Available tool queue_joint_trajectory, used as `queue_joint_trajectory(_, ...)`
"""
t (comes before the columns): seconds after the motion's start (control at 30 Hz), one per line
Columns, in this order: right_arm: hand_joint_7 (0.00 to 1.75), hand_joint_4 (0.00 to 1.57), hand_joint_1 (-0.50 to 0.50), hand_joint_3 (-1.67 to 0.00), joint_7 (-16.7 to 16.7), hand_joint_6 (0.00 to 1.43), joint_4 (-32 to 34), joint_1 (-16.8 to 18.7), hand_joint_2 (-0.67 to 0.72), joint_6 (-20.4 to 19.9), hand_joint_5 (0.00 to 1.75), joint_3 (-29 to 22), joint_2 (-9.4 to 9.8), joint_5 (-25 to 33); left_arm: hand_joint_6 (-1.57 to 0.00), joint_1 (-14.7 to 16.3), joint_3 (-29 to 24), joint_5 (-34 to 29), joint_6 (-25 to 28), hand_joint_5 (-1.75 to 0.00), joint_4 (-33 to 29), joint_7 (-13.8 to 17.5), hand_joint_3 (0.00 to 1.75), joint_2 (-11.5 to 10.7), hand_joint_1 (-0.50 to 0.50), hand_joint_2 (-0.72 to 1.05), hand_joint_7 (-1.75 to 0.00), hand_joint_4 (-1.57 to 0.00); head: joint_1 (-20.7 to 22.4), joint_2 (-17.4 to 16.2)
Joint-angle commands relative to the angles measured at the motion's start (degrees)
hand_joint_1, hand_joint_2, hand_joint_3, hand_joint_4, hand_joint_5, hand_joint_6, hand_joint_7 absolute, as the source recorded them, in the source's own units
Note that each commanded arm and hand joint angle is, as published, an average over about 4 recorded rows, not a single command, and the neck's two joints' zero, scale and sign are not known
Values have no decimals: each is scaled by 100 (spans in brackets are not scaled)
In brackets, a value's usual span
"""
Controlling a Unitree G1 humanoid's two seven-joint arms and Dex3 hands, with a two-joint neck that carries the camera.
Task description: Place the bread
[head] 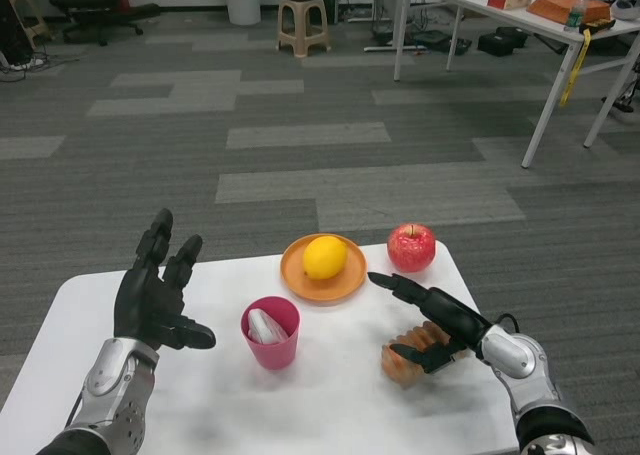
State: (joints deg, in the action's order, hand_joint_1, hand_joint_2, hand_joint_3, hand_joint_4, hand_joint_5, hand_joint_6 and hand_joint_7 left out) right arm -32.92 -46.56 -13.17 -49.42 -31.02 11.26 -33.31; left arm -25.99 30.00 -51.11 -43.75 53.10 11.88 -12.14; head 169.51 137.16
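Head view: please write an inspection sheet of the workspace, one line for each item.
Surface: white table, holding all items below.
Job's things: bread near the right edge, under the open right hand.
Clutter: lemon on orange plate; red apple beside the plate; pink cup with a pale object inside.
Hands: left hand raised, fingers apart, holding nothing.
Cables: thin black one behind the right wrist.
Surroundings: grey carpet, stool, second table.

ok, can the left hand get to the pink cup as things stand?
Probably yes. The left hand is open and holds nothing, just left of the pink cup, with only bare table between them. The right hand is busy at the bread, on the cup's far side.
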Motion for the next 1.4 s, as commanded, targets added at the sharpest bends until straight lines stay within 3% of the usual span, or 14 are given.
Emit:
queue_joint_trajectory(0.03,0,0,-33,-67,-83,0,230,-19,-46,11,0,-14,3,285,0,-51,-21,18,-20,-41,29,-10,9,-34,50,-46,0,0,1,-6)
queue_joint_trajectory(0.23,0,0,-33,-50,-125,0,562,-19,-40,73,0,224,23,815,0,-73,-18,14,-11,-41,66,-10,9,-34,50,-46,0,0,-24,-20)
queue_joint_trajectory(0.47,0,0,-35,-42,-62,0,1054,-37,-34,209,0,903,10,1911,0,-97,-3,11,2,-41,90,-10,9,-34,50,-46,0,0,-17,-38)
queue_joint_trajectory(0.53,0,0,-39,-40,163,0,1285,-15,-30,367,0,1155,-23,2372,0,-95,-3,14,7,-41,90,-10,9,-34,50,-46,0,0,-17,-40)
queue_joint_trajectory(0.7,0,0,-38,-40,1305,0,2067,196,-29,1079,0,1845,-225,3669,0,-95,-12,14,7,-41,86,-10,9,-34,50,-46,0,0,-10,-44)
queue_joint_trajectory(1.0,0,0,-42,-36,1872,0,2549,130,-24,1264,0,2454,-461,4249,0,-117,-21,16,7,-41,88,-10,9,-34,50,-46,0,0,19,-26)
queue_joint_trajectory(1.23,0,0,-49,-16,2228,0,2735,69,12,1295,0,2592,-599,4293,0,-117,-108,44,-15,-41,11,-14,9,-34,50,-46,0,0,56,21)
queue_joint_trajectory(1.33,0,0,-50,-2,2254,0,2740,69,50,1299,0,2605,-617,4286,0,-121,-155,66,-22,-41,-22,-10,9,-34,50,-46,0,0,50,34)
queue_joint_trajectory(1.4,0,0,-49,0,2257,0,2746,69,65,1321,0,2630,-623,4284,0,-139,-168,71,-26,-41,-33,-10,9,-34,50,-46,0,0,49,50)
